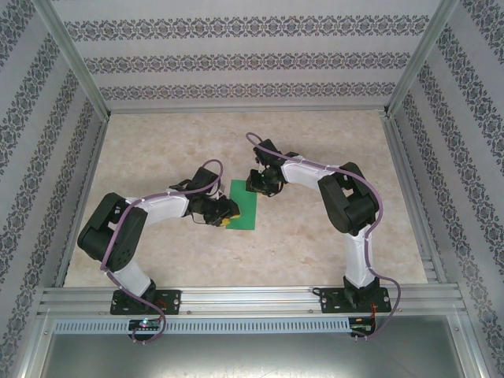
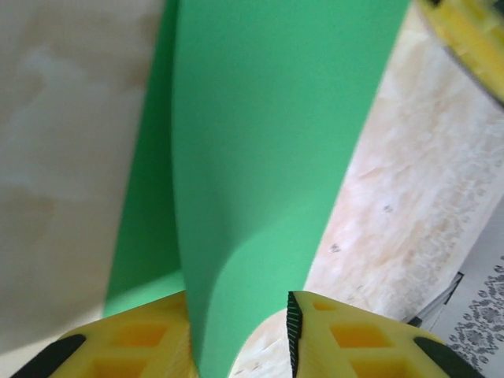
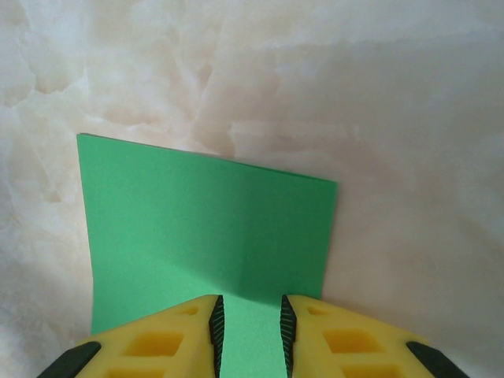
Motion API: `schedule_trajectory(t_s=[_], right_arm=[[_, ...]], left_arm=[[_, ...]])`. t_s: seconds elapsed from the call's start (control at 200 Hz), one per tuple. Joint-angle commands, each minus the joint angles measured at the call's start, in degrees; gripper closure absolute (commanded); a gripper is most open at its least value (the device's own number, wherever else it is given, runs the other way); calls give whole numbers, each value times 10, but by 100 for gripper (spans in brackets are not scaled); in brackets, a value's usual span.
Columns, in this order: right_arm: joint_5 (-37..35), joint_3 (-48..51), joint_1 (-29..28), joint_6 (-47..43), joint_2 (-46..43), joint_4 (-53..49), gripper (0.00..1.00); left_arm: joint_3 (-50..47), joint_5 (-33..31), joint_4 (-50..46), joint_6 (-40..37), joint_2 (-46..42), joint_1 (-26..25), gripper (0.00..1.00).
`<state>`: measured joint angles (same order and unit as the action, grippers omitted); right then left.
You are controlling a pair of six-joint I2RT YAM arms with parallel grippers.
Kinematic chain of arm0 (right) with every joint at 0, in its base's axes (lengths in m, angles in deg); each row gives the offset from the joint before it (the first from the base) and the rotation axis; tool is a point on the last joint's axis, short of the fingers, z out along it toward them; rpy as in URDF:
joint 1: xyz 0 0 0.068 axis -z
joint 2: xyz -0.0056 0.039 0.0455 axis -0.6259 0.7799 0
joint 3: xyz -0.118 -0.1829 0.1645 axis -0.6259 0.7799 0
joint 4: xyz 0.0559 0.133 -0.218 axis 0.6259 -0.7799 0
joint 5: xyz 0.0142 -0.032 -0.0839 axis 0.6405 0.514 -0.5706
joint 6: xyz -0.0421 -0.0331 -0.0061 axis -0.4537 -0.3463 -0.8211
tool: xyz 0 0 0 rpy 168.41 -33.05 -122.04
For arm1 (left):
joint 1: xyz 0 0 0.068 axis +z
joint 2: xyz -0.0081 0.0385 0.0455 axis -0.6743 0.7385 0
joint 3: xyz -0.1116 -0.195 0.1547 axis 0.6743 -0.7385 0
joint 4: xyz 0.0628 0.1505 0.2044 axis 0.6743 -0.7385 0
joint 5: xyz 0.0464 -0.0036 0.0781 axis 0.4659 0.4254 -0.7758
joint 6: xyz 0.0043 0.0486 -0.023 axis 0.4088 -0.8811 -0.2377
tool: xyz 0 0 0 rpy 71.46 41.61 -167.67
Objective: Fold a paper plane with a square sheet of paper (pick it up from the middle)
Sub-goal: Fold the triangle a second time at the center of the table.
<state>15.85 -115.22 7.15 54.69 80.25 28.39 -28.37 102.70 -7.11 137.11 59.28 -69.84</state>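
Now left pincer point(image 2: 239, 305) parted astride lifted sheet point(image 2: 268, 157) edge; right pincer point(image 3: 250, 305) parted over flat edge.

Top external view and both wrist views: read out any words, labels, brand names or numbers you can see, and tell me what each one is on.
No text can be read in these pictures.
square sheet of paper: plain green, unmarked.
walls: bands of ornamental pattern, no letters.
left arm's base: any marking there is too small to read.
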Motion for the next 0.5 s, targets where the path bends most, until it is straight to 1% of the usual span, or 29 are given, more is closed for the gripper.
schedule_trajectory(t_s=[0.0,0.155,0.315,0.37,0.495], right_arm=[[18,6,4,-14,15,-24,72],[21,0,8,-20,15,-31,73],[26,-9,12,-13,11,-38,73],[27,-10,12,-13,10,-38,73],[24,-3,12,-14,9,-36,73]], left_arm=[[0,23,75,7,-1,-8,63],[15,50,127,11,15,-8,59],[62,75,111,0,44,-8,58],[63,82,109,-1,48,-8,58],[49,60,70,-15,38,-8,57]])
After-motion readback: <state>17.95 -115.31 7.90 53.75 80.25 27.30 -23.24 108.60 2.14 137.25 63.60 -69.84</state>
